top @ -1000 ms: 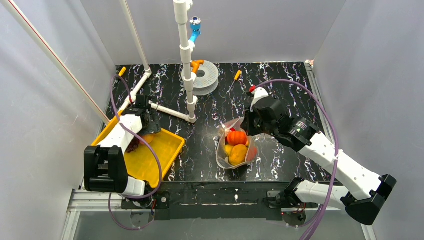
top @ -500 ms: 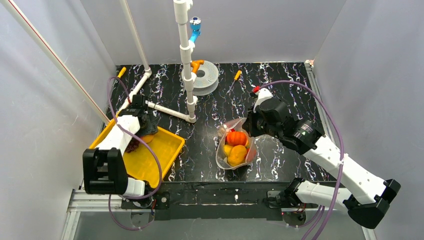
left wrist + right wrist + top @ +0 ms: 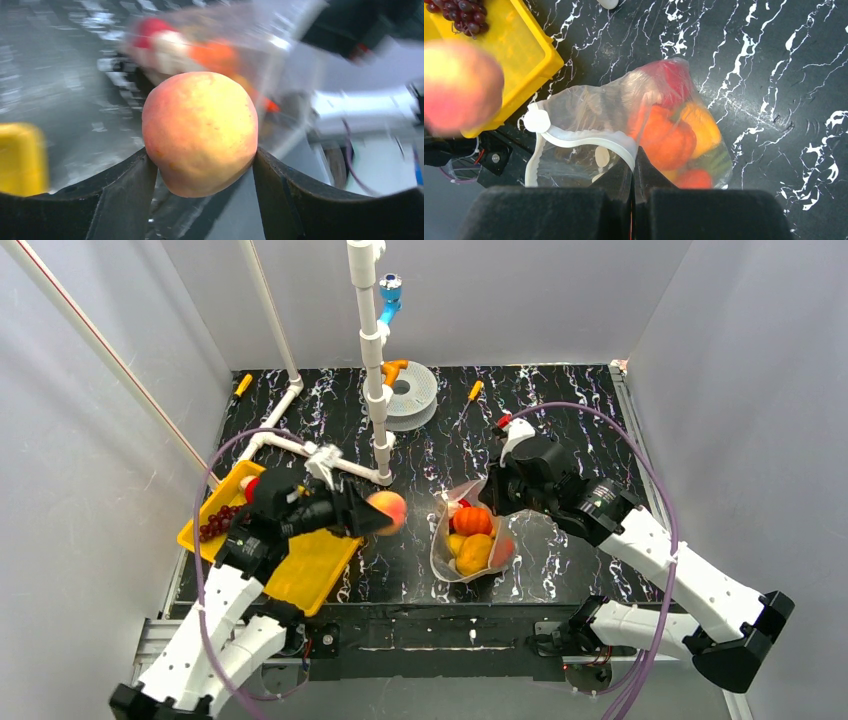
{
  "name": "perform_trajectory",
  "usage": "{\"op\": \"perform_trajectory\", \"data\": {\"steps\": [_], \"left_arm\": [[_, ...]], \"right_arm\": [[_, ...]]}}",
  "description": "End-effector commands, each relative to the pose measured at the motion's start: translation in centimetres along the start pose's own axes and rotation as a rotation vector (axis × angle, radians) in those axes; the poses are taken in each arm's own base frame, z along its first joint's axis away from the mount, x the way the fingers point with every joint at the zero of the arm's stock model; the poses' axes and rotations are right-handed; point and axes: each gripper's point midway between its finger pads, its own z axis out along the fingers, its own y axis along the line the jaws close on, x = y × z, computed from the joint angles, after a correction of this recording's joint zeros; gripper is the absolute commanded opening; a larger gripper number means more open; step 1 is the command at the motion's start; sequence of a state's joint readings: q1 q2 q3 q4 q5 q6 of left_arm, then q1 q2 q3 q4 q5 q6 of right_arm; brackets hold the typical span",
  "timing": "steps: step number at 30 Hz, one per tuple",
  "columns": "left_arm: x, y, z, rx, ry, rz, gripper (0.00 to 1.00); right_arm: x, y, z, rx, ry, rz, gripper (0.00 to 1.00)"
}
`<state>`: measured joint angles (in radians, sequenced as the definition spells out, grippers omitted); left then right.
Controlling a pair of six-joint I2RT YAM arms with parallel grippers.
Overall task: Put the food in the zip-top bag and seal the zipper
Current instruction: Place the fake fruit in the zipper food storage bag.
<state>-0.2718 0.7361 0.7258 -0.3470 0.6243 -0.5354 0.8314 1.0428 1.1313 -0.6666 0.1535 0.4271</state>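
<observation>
**Swinging the peach over to the zip-top bag**

Big change in the last second. My left arm was hunched over the yellow tray at 8 o'clock on the table, and now it's swept out toward centre. Its left gripper is clamped on the peach, hanging in the air just at 9 o'clock of the bag and not touching it.

The right gripper hasn't budged. It's pinched tight on the zipper, propping the mouth open toward the left. So I reckon the drop-in is next, then the grapes at the tray's 10 o'clock corner.

The bag already holds an orange pumpkin plus red and yellow pieces.

Annoying bits: the left wrist view is motion-smeared, the peach blocks the mouth there, and the right fingers hide part of the zipper.
</observation>
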Motion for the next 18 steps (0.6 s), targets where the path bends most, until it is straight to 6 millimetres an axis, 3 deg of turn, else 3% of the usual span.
{"op": "perform_trajectory", "data": {"steps": [1, 4, 7, 9, 12, 18], "left_arm": [[2.2, -10.4, -1.2, 0.368, 0.047, 0.159, 0.27], [2.8, -13.4, -1.0, 0.433, 0.033, 0.224, 0.29], [3.7, -14.7, 0.6, 0.414, 0.051, 0.284, 0.31], [4.9, -14.8, 2.1, 0.381, 0.093, 0.332, 0.37], [6.2, -14.9, 4.2, 0.328, 0.131, 0.415, 0.38], [6.4, -12.9, 7.0, 0.194, 0.125, 0.477, 0.43]], "right_arm": [[-3.0, 1.9, -0.2, -0.07, -0.087, 0.025, 0.01], [-3.1, 2.2, 0.0, -0.082, -0.078, 0.029, 0.01], [-3.2, 2.6, 0.1, -0.093, -0.072, 0.035, 0.01], [-3.3, 2.7, 0.1, -0.098, -0.073, 0.039, 0.01], [-3.4, 2.8, -0.2, -0.101, -0.075, 0.041, 0.01], [-3.5, 2.5, -0.6, -0.089, -0.084, 0.042, 0.01]]}}
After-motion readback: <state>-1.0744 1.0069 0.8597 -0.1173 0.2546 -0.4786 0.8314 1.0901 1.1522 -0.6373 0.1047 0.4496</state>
